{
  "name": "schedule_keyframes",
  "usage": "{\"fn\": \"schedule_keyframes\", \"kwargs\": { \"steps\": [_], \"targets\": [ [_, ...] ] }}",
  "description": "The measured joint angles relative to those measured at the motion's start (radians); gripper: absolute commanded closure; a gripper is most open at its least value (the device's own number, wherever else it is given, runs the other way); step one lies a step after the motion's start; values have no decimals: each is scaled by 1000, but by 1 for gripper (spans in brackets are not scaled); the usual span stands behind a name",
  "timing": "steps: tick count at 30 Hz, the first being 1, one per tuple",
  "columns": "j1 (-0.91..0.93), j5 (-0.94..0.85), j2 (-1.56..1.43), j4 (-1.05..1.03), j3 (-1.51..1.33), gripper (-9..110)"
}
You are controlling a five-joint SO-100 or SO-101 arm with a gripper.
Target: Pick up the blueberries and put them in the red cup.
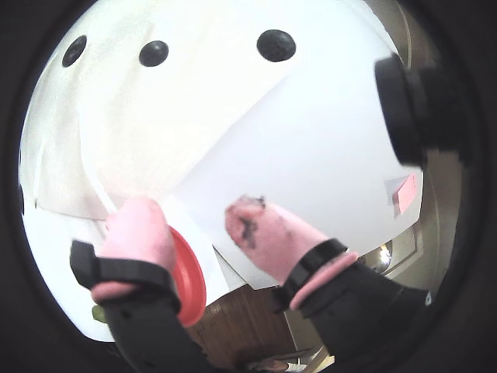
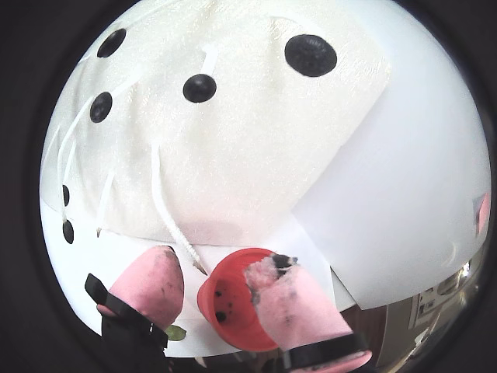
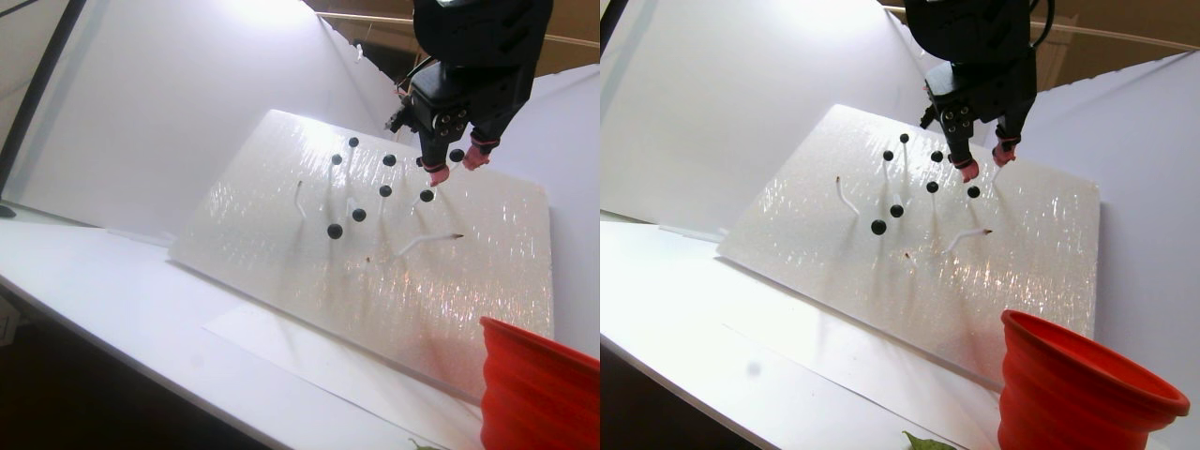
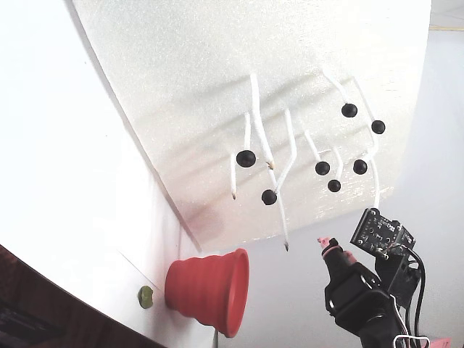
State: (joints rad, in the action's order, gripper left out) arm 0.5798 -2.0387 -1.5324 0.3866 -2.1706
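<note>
the gripper (image 2: pixel 217 276), pink rubbery tips parted and empty, hovers over glossy round blueberries (image 2: pixel 199 88) on textured foam.

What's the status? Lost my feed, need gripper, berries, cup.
Gripper jaws open, empty, above the board. Blueberries on stems, seven counted in the fixed view. Red cup below the board, dark specks inside. Nothing blocking.

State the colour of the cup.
Red; the cup shows best in the fixed view.
</note>
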Motion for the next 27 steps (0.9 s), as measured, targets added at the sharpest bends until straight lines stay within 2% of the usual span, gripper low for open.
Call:
{"fn": "schedule_keyframes", "kwargs": {
  "steps": [27],
  "targets": [
    [0, 184, 11, 0, 101, 84]
  ]
}}
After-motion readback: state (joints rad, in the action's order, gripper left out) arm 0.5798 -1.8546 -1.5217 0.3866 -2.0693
